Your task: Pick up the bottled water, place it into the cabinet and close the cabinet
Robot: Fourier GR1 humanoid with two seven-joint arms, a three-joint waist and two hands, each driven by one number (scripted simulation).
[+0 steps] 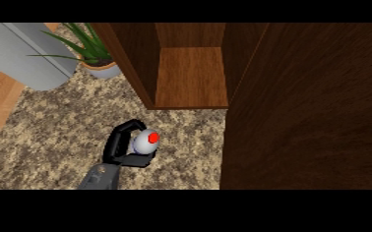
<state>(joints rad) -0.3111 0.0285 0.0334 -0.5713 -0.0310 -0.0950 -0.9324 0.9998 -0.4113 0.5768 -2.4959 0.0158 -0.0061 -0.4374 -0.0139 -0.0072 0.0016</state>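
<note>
Left hand (117,145) curled around the bottled water (147,141) over speckled counter (51,142); cabinet (190,73) wide open, potted plant (98,59) back left.

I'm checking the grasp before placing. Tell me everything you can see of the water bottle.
The water bottle shows from above: a pale, rounded body with a red cap, apparently upright. It is above the speckled counter, in front of the open cabinet and left of its door. The left hand curls round it from the left, hiding its lower part. Whether it rests on the counter cannot be told.
</note>
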